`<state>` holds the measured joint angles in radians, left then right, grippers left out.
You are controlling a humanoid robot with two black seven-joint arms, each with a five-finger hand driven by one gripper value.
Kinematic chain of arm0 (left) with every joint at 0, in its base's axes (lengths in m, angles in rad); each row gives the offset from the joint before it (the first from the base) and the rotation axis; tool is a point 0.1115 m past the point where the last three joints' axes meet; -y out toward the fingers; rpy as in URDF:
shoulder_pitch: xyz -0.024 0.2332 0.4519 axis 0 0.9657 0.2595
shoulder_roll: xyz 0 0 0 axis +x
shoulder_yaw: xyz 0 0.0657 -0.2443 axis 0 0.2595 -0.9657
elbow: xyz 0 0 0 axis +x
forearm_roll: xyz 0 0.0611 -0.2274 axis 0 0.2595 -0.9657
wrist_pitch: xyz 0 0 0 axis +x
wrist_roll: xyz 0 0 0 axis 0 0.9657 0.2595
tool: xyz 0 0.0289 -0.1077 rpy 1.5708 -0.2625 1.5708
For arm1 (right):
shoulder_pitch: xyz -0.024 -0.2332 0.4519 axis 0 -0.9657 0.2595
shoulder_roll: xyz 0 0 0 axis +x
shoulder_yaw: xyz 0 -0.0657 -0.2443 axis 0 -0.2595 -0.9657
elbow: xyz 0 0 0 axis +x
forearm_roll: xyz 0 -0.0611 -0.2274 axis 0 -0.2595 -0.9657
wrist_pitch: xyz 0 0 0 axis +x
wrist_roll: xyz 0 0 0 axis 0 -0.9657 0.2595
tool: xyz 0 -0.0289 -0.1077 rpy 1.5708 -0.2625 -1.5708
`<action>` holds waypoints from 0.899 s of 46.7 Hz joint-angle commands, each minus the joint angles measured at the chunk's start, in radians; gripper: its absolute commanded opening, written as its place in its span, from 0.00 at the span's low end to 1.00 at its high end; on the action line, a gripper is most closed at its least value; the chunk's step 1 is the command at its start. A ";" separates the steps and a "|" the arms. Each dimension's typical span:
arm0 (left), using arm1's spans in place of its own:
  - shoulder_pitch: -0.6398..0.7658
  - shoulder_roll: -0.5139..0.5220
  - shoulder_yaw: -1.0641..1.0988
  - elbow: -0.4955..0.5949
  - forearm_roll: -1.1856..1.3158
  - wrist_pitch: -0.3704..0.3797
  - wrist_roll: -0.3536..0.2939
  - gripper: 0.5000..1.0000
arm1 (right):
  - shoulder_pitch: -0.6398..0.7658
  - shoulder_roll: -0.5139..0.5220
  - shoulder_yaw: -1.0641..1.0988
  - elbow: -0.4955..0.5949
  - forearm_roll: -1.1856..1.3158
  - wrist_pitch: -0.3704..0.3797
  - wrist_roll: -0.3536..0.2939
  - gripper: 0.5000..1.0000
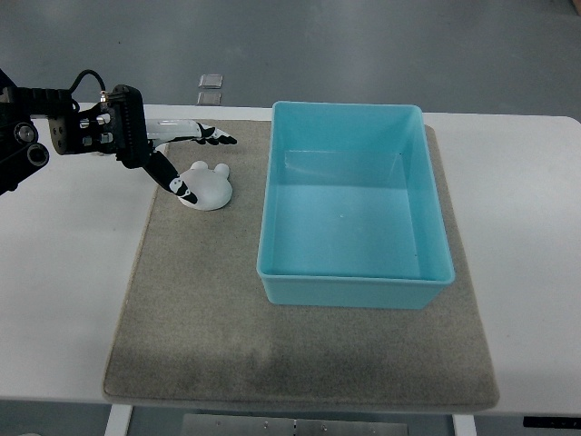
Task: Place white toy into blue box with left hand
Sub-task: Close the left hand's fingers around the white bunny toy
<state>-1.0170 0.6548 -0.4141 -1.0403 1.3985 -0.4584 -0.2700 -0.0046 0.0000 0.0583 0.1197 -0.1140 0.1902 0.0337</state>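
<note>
Item one: the counter (536, 227), white, carrying a grey-brown mat (200, 318) that covers most of its middle.

Item two: the box (356, 286), light blue and open-topped, on the right half of the mat with its far wall near the mat's far edge. We see nothing inside it.

Item three: the toy (209, 188), white and rounded with small ears, lying on the mat near its far left corner — well to the left of the box and outside it.

Item four: the left hand (177, 154), entering from the counter's left edge on a black arm. Its fingers are spread and grasp nothing; the upper ones (204, 133) reach out over the mat just beyond the toy, and a lower, dark finger (166, 173) angles down to the toy's left side. We cannot tell whether it touches — the tip meets the toy's outline.

Item five: two small square pieces (211, 89) on the floor past the counter's far edge.
</note>
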 commanded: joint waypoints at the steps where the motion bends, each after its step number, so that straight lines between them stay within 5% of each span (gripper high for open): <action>1: 0.003 -0.001 0.001 -0.007 0.028 0.001 0.002 0.98 | 0.000 0.000 0.000 0.000 0.000 0.000 0.000 0.87; 27: 0.017 -0.014 0.049 -0.010 0.151 0.106 0.002 0.92 | 0.000 0.000 0.000 0.000 0.001 0.000 0.000 0.87; 42: 0.018 -0.014 0.052 -0.012 0.151 0.129 0.000 0.33 | 0.000 0.000 0.000 0.000 0.001 0.000 0.000 0.87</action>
<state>-0.9986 0.6412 -0.3624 -1.0511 1.5493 -0.3284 -0.2697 -0.0046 0.0000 0.0583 0.1196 -0.1140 0.1902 0.0337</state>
